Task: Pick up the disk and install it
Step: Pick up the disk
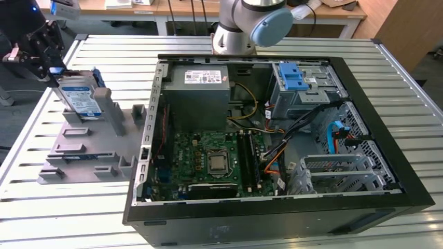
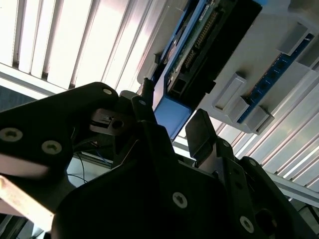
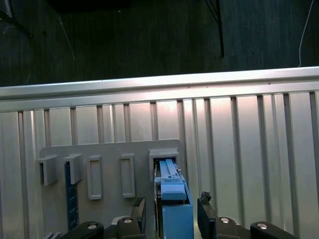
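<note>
Pincer [image 3: 173,213] of black metal is spread, its fingers [image 3: 205,211] flanking, with slim gaps, the flat silver disk [image 1: 80,98] with white-and-blue label and blue rails. That disk stands upright in a slot at one corner of the grey plastic holder plate [image 1: 83,150], near the slatted metal table's [image 1: 69,207] edge. A sound grip probably needs centring, then squeezing both rails squarely. The slot hides the disk's lower edge.

The disk's [image 1: 78,98] edges are smooth blue plastic, the holder [image 1: 83,153] matt grey plastic, the table [image 1: 55,207] metal.
</note>
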Tool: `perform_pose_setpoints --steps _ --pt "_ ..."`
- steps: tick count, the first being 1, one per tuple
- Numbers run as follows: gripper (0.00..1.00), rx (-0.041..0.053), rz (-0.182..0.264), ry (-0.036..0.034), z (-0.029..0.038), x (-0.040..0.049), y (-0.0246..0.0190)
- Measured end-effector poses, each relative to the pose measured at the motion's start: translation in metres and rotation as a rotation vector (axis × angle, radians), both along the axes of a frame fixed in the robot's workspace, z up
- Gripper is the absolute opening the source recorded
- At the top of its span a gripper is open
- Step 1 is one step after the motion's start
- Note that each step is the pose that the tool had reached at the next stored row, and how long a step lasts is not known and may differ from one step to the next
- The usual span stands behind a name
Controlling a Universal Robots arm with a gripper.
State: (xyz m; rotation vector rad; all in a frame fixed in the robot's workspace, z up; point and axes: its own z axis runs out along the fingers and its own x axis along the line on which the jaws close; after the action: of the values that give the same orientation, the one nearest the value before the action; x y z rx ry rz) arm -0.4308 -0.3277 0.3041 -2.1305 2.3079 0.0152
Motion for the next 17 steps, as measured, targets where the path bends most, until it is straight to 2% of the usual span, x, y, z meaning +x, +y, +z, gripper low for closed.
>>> perform_pose_setpoints --steps 5,6,16,17 --pt "0.52 -0.0002 0.000 0.0000 -0.0042 0.0000 0.0000" --pt "0.45 -0.0003 0.000 0.0001 -0.0046 0.0000 0.0001" --pt "0.46 -0.0002 0.005 -0.0002 -0.0060 0.0000 0.0001" --pt "0.52 -0.0003 0.007 -0.0001 -0.0063 0.0000 0.0001"
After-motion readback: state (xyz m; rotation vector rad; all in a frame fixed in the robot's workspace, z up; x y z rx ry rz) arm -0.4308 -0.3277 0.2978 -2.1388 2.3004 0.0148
